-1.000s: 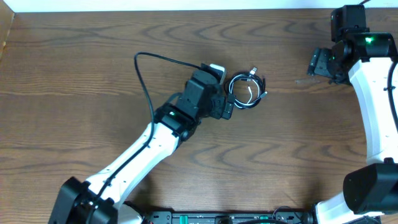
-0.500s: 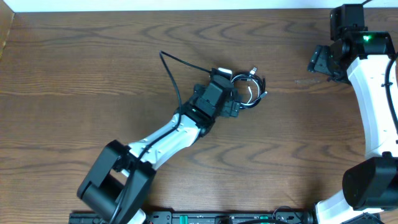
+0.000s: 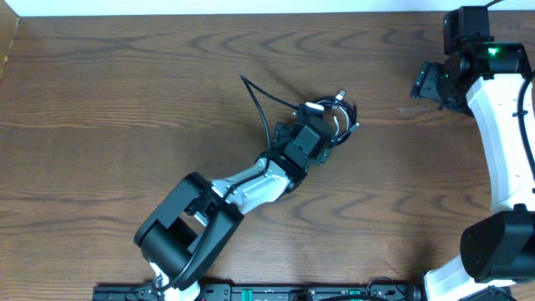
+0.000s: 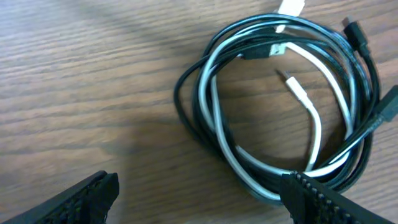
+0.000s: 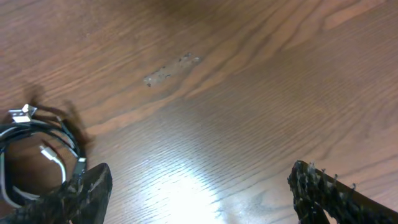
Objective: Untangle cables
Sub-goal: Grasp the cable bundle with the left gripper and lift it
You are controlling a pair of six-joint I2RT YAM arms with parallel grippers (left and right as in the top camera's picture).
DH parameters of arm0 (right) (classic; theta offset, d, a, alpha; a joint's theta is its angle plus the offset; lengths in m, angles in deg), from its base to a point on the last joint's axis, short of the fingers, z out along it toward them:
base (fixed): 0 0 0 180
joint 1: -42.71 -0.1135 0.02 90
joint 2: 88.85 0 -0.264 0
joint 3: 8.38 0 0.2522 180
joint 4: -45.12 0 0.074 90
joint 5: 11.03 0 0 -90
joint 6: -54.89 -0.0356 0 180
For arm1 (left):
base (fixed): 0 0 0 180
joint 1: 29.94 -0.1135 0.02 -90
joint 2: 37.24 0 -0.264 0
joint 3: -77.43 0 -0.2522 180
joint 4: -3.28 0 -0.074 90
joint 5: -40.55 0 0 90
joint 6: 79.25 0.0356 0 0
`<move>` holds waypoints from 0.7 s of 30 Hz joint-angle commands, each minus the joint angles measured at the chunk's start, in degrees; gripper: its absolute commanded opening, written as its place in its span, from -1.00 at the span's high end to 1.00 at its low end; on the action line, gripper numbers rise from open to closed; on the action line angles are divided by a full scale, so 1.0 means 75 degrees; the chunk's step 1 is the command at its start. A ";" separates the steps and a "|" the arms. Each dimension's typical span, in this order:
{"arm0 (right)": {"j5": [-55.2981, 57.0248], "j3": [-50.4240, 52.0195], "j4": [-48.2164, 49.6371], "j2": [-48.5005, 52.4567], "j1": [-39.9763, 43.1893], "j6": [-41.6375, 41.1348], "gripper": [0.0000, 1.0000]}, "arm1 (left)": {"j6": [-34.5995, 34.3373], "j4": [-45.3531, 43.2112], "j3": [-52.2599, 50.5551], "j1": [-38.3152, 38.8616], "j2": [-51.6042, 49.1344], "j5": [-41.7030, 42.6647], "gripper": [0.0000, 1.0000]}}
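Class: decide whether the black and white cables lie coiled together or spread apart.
Coiled together. The black cable and white cable loop around each other in one bundle on the table.

Both arms out, jaws gaping.
My white-and-black left arm (image 3: 251, 180) reaches diagonally toward centre, jaws spread wide; my white-and-black right arm (image 3: 501, 125) stands far right, jaws likewise apart.

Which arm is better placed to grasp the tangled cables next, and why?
Left. The left gripper is open right over the cables, one finger at the coil's edge; the right gripper, also open, hangs far off to the side.
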 commanded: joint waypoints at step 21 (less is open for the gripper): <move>-0.0280 -0.0020 -0.0315 0.0047 0.0023 0.0052 -0.64 | -0.0309 -0.0877 0.0160 0.0073 -0.0621 -0.0388 0.21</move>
